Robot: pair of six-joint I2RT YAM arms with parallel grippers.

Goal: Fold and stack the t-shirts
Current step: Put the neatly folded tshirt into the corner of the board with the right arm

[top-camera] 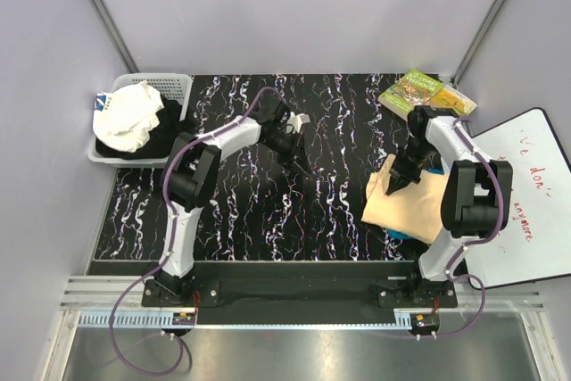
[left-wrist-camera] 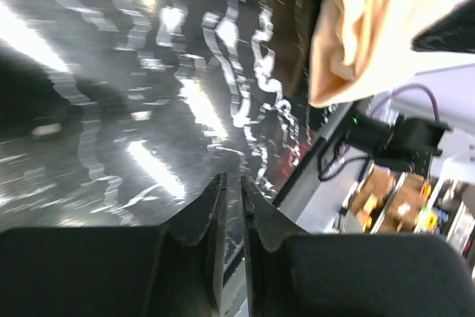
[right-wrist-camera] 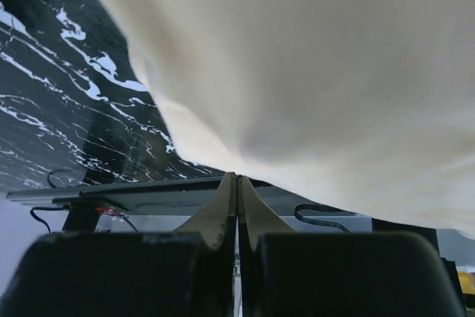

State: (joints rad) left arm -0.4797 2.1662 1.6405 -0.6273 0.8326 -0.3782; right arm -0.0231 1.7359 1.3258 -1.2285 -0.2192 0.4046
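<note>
The pale peach-yellow t-shirt [top-camera: 409, 209] lies folded at the right of the black marbled table [top-camera: 241, 211]. It also shows in the left wrist view [left-wrist-camera: 356, 27] and fills the right wrist view [right-wrist-camera: 312, 72]. The teal-blue t-shirt [top-camera: 403, 235] lies under it, and only slivers show at its edges. My right gripper [top-camera: 395, 186] [right-wrist-camera: 237, 177] is shut, its tips low over the peach shirt, with no cloth seen between them. My left gripper [top-camera: 300, 163] [left-wrist-camera: 232, 180] is shut and empty above the bare middle of the table, well left of the shirts.
A white basket [top-camera: 178, 83] at the back left holds white and black cloth. Green and yellow packets [top-camera: 423, 92] lie at the back right corner. A whiteboard [top-camera: 531, 194] leans beside the table's right edge. Grey walls enclose the table.
</note>
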